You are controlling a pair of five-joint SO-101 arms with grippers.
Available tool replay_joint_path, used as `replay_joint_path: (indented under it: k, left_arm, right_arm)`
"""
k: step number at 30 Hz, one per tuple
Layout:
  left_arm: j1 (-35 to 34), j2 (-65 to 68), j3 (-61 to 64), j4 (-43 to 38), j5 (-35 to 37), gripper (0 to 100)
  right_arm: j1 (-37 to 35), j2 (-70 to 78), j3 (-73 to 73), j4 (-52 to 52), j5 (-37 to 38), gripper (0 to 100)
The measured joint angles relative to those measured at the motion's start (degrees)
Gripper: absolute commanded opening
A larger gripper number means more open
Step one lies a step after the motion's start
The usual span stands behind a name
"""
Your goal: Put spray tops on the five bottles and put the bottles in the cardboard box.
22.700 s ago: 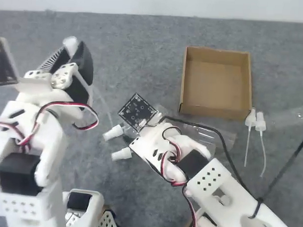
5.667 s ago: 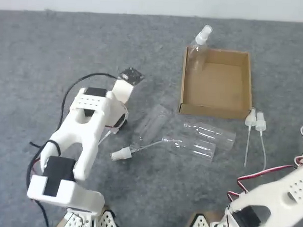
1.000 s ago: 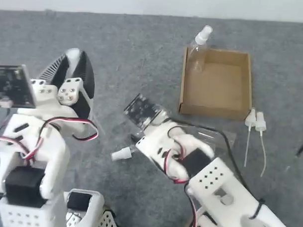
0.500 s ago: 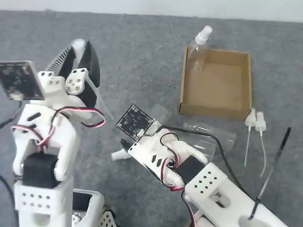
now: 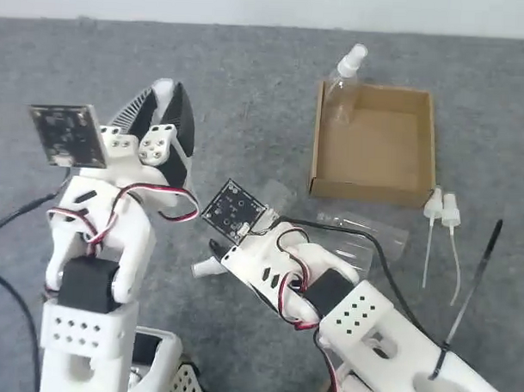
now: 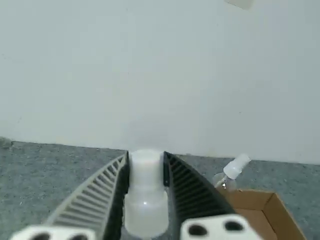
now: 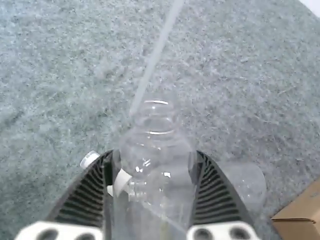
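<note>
Left hand [image 6: 145, 159] is clamped on a white spray top [image 6: 145, 210], held high with its dip tube [image 7: 155, 55] slanting down toward the clear bottle [image 7: 154, 175]. Right hand [image 7: 153, 156] grips that bottle round the body, low over the grey worktop [image 5: 248, 92], open neck facing the tube. From where I stand, the tube's tip seems just beside the mouth rather than in it. I'd centre it over the opening first, keep the bottle steady, then lower straight before any twisting. One capped bottle [image 5: 342, 83] leans at the far corner of the cardboard box [image 5: 384, 149].
</note>
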Motion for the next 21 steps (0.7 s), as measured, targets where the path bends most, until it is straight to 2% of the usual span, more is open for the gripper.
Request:
replay_joint_path:
  k: [10,13,21]
  left_arm:
    - [-1.32,0.00,-0.09,0.00,-0.09,1]
    - [-1.93,0.00,-0.09,-2.29,-0.09,1]
    - [-0.18,0.00,1.49,-2.64,0.18,1]
  right_arm:
    - [0.00,0.00,0.00,0.00,0.00,0.6]
    - [0.00,0.00,0.00,0.00,0.00,0.6]
    - [0.00,0.00,0.00,0.00,0.00,0.6]
